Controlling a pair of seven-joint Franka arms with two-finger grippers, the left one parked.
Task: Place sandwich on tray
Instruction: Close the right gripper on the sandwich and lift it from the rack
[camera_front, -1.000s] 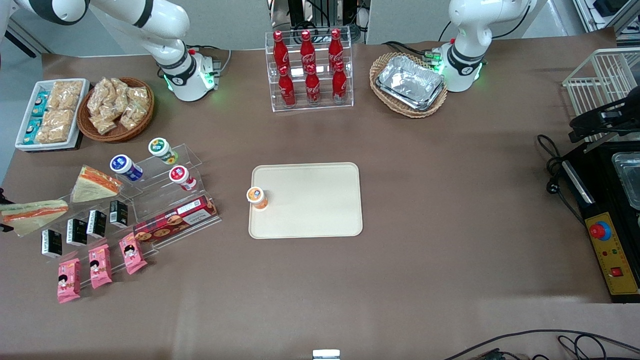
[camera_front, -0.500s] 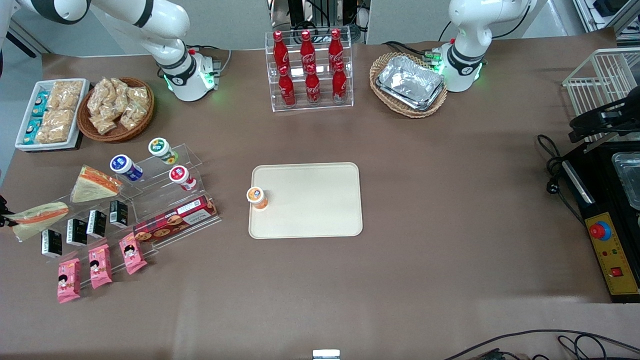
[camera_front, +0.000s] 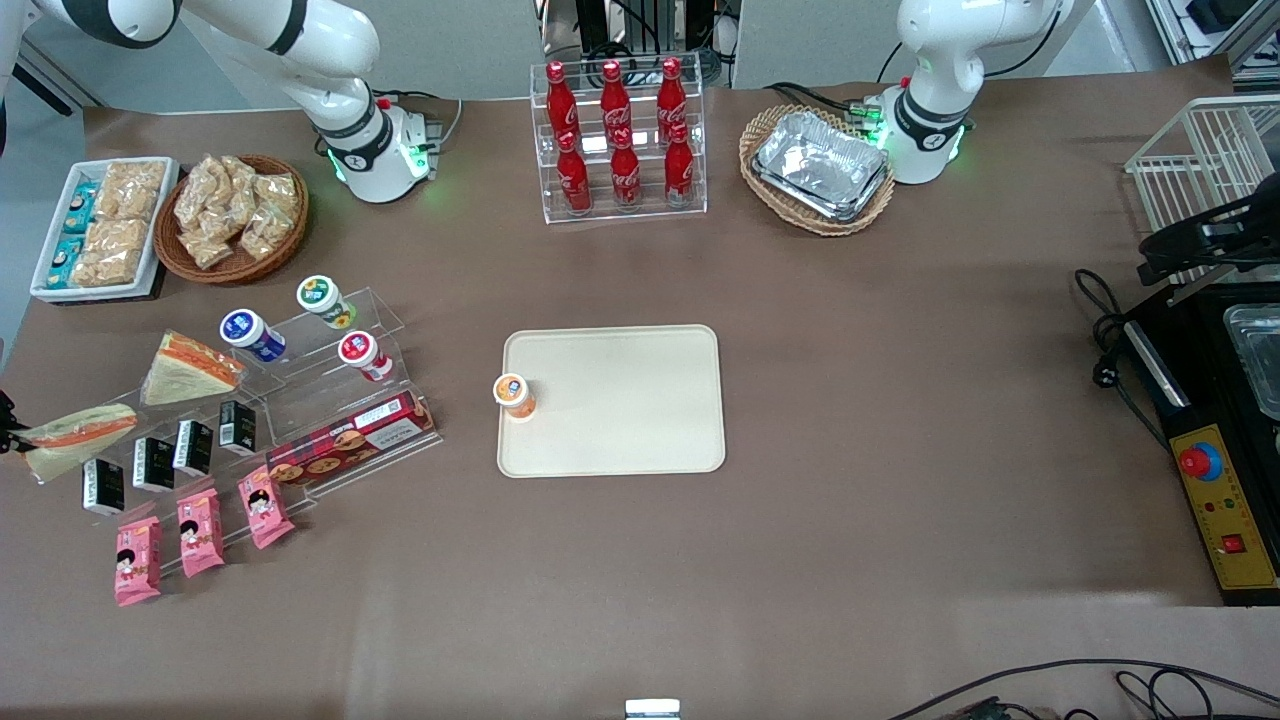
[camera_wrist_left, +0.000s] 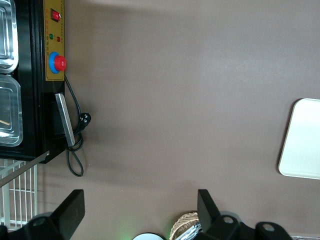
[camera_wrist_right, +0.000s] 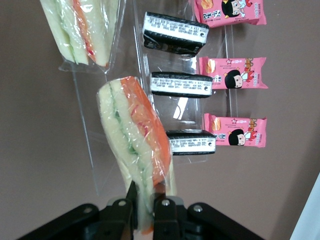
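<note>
Grasp secured — gripper (camera_wrist_right: 144, 200) clenched on the sandwich's (camera_wrist_right: 135, 150) wide end at the working arm's table end; carry to tray (camera_front: 640, 440) — three o'clock — outstanding.

On the brown tabletop (camera_front: 850, 400) a clear acrylic rack with six red cola bottles (camera_front: 618, 140) stands farthest from the front camera. Beside it, toward the parked arm's end, a wicker basket holds shiny foil trays (camera_front: 820, 165). Toward the working arm's end a clear stepped stand (camera_front: 330, 395) carries small round-lidded cups (camera_front: 250, 333), black cartons (camera_front: 190, 445) and pink snack packets (camera_front: 200, 518). A small orange cup (camera_front: 514, 395) stands upright near the middle.
</note>
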